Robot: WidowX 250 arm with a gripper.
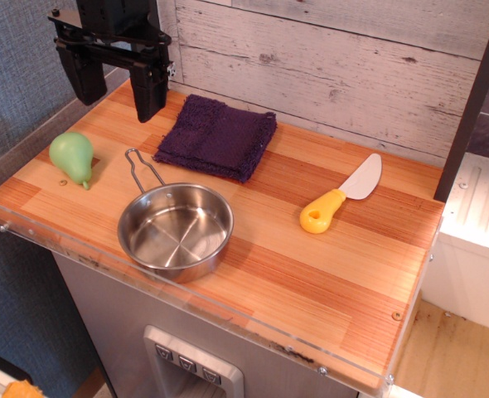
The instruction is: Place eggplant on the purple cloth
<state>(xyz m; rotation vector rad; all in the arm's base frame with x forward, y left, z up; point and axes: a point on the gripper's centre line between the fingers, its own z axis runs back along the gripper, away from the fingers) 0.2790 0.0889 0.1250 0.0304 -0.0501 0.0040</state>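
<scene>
While the gripper [116, 87] hangs above the back left corner of the wooden countertop [327, 274], its 2 black fingers [149, 91] stand wide apart with nothing between them, pointing down. They touch none of the things on the counter.

Farthest left lies the eggplant [71, 157], a smooth light-green pear-shaped toy, resting on the wood near the left edge with its narrow tip pointing toward the front. It sits below and a little left of the gripper, apart from everything else, and well clear of the cloth.

Next comes the steel pan [176, 230], upright near the front edge, its bowl bare inside. Its thin wire handle [142, 168] reaches back and to the left, ending near the front left corner of the cloth without clearly touching it.

Behind the pan, close to the whitewashed plank wall [336, 66], lies the purple cloth [218, 137], a dark fuzzy folded towel set at a slight angle, with nothing on top of it. The gripper's right-hand finger in the view hangs just beside its back left corner.

Farther right, well apart from the cloth and pan, rests the toy knife [341, 196], flat on the wood, its yellow handle toward the front and its pale blade angled back to the right.
</scene>
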